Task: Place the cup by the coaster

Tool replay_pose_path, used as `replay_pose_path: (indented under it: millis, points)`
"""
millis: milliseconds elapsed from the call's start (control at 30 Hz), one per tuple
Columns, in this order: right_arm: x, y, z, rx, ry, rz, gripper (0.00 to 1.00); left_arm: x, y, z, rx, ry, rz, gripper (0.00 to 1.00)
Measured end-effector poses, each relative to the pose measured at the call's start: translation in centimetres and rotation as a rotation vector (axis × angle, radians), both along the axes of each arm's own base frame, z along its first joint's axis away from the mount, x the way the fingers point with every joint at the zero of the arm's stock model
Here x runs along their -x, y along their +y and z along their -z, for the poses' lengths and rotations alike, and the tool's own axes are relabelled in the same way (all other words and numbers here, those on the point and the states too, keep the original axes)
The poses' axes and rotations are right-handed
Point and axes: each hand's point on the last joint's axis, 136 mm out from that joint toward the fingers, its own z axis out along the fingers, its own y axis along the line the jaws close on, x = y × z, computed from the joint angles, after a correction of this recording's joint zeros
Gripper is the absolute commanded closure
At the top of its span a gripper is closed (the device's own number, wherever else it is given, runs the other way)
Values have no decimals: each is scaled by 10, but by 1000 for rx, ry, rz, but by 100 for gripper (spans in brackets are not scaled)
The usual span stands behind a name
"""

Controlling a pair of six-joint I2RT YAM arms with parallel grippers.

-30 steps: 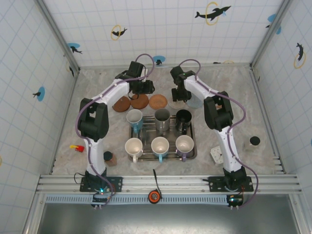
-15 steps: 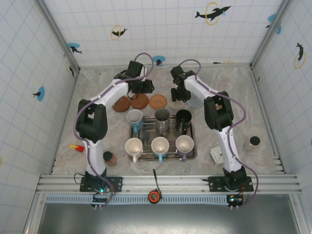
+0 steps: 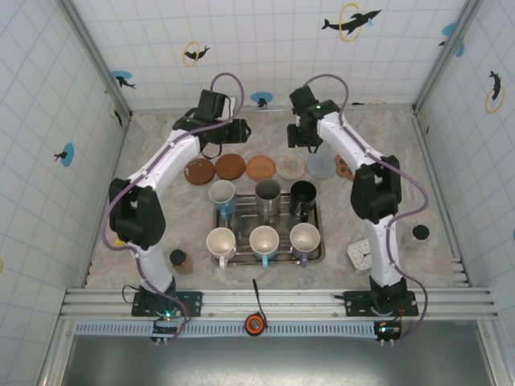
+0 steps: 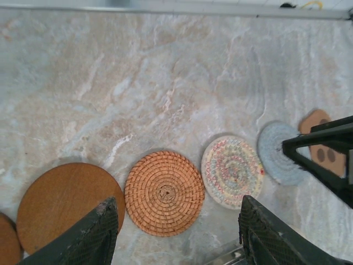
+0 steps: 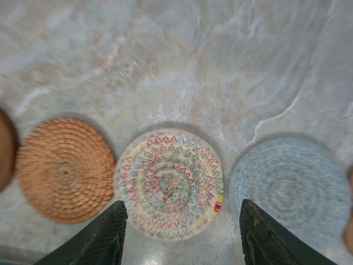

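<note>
Several cups stand on a metal tray (image 3: 314,227) in mid-table: a white-and-blue cup (image 3: 222,195), a steel cup (image 3: 268,193), a black cup (image 3: 303,195) and three white ones in the front row. Behind the tray lies a row of coasters: two wooden discs (image 3: 229,166), a woven orange coaster (image 4: 164,192), a multicoloured coaster (image 5: 170,183), a blue-grey coaster (image 5: 289,190) and a brown paw-shaped one (image 3: 344,167). My left gripper (image 4: 177,203) hangs open above the woven coaster, holding nothing. My right gripper (image 5: 182,214) hangs open above the multicoloured coaster, also holding nothing.
A small brown jar with a black lid (image 3: 178,260) stands at the front left. At the right are a black-lidded item (image 3: 419,233) and a white block (image 3: 358,256). Tiled walls close in the back and both sides. The right arm's dark gripper (image 4: 325,149) shows in the left wrist view.
Both grippers have risen and drawn back toward the far wall, uncovering the row of coasters. The left arm's elbow has swung out to the left. The cups have not moved.
</note>
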Motion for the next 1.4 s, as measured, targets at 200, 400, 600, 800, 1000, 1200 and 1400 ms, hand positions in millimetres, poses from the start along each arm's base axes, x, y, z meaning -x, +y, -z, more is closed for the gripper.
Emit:
replay_pose_path:
  millis: [200,400,600,800,1000,1200,1400]
  points:
    - [27,-14,-80,-56,-140,6,43,23,17,-56,27,-117,-29,40]
    - [65,-27,-112,-78,-216,11,43,43,34,-96,68,-220,-86,41]
    - [112,-40,-115,-93,-247,21,44,80,49,-97,116,-265,-105,41]
    - [161,-50,-116,-114,-297,40,44,107,63,-108,132,-312,-129,40]
    - [204,-50,-92,-121,-286,42,44,124,80,-102,105,-323,-170,40]
    - [229,-54,-55,-113,-236,72,44,137,86,-84,88,-300,-173,40]
    - [231,-44,-32,-127,-197,90,43,137,87,-80,70,-302,-163,40]
